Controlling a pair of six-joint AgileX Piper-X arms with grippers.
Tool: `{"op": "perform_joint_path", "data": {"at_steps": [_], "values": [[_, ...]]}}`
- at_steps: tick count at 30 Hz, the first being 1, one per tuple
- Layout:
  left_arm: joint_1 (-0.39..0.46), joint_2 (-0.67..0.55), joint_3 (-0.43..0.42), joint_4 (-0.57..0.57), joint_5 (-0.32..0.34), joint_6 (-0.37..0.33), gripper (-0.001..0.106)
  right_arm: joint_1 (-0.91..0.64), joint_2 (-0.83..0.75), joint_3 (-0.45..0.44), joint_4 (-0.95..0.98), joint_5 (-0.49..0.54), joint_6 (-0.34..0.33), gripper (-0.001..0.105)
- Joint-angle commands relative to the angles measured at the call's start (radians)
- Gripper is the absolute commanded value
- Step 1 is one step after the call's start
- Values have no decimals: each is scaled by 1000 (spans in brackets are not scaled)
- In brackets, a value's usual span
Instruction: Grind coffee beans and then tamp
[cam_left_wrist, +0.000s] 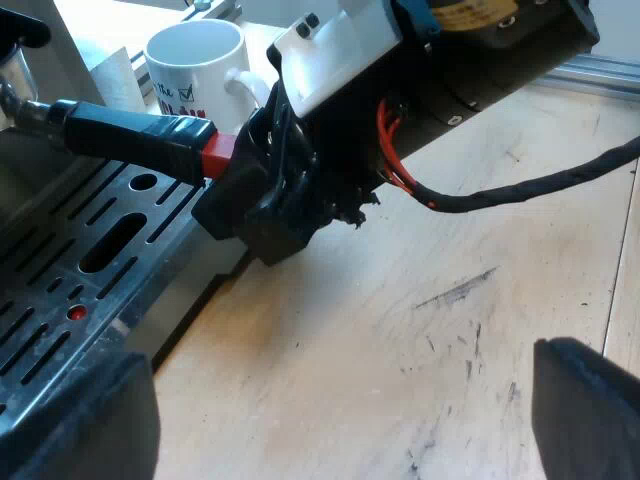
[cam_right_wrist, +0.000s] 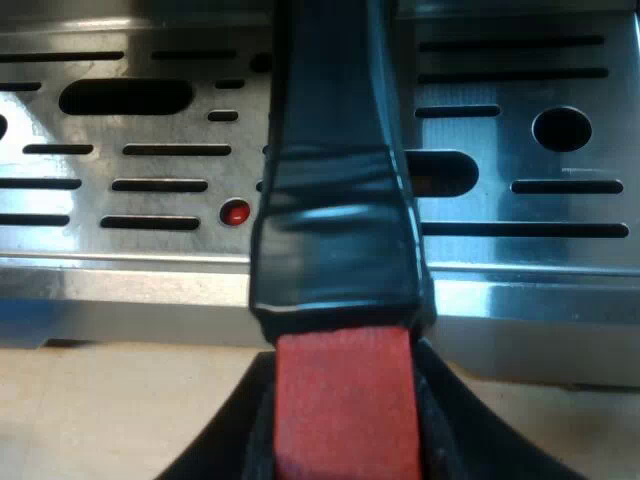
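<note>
The metal holder's dark handle (cam_left_wrist: 130, 135) juts out over the espresso machine's slotted drip tray (cam_left_wrist: 60, 290), and its metal end meets the machine. My right gripper (cam_left_wrist: 255, 190) is shut on the handle's red end (cam_left_wrist: 220, 155). In the right wrist view, the handle (cam_right_wrist: 335, 200) runs away from me over the drip tray (cam_right_wrist: 520, 180), with the red end (cam_right_wrist: 345, 400) clamped in my right gripper (cam_right_wrist: 345, 430). My left gripper (cam_left_wrist: 345, 410) hangs open over the wooden table (cam_left_wrist: 430, 320), close by the drip tray's edge, holding nothing.
A white mug (cam_left_wrist: 195, 65) with printed writing stands on the table behind the handle, close to the machine. A red dot (cam_right_wrist: 234, 212) shows in the drip tray's grid. An aluminium rail (cam_left_wrist: 600, 75) runs along the table's far edge.
</note>
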Motion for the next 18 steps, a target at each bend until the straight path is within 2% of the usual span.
{"op": "perform_joint_path", "data": {"at_steps": [1, 3, 5, 18], "values": [[-3, -7, 0, -9, 6, -3, 76, 23, -4, -11, -74, -7, -22, 0], [-3, -7, 0, -9, 6, -3, 76, 47, -4, -11, -74, 63, -22, 0], [-3, -7, 0, -9, 6, -3, 76, 64, -4, -11, -74, 88, -22, 0], [-3, -7, 0, -9, 6, -3, 76, 119, -4, -8, -74, 154, -14, 0]]}}
